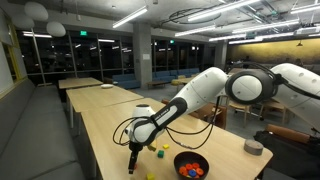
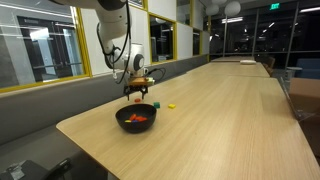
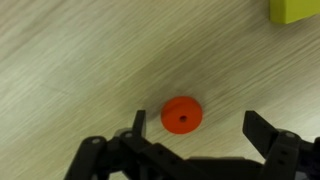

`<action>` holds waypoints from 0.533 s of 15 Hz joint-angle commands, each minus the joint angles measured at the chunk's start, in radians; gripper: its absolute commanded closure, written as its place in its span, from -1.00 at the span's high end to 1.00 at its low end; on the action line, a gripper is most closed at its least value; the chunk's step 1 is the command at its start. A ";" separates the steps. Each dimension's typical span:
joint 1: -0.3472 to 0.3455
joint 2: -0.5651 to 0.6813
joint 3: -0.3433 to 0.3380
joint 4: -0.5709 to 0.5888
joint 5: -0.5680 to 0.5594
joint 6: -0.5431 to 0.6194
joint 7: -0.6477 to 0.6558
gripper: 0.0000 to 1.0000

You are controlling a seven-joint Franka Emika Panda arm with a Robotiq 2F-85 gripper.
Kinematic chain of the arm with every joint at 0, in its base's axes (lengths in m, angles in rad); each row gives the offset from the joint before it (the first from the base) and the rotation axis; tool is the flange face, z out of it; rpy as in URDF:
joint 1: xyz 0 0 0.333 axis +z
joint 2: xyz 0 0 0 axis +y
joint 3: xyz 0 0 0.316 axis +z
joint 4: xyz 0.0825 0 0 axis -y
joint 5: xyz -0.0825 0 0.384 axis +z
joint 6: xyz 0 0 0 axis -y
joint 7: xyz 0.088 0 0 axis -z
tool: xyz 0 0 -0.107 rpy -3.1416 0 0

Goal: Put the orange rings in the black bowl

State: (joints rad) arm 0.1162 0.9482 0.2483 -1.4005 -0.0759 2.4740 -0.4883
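An orange ring lies flat on the wooden table between the spread fingers of the gripper, which is released and holds nothing. A yellow piece lies near it at the edge of the wrist view. In both exterior views the black bowl stands on the table near the gripper, with more orange rings lying in it.

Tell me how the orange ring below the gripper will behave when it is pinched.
The orange ring lies flat on the table, so it probably will not roll unless tipped on edge. It looks small, solid and stiff, likely light. Its low profile may let it slip from the open gripper.
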 commanded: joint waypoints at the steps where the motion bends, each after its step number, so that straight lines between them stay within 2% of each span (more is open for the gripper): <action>1: 0.028 0.040 -0.029 0.091 -0.041 -0.054 0.001 1.00; 8: 0.047 0.076 -0.047 0.168 -0.066 -0.129 -0.007 1.00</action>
State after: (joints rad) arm 0.1465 0.9876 0.2111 -1.3147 -0.1219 2.3958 -0.4884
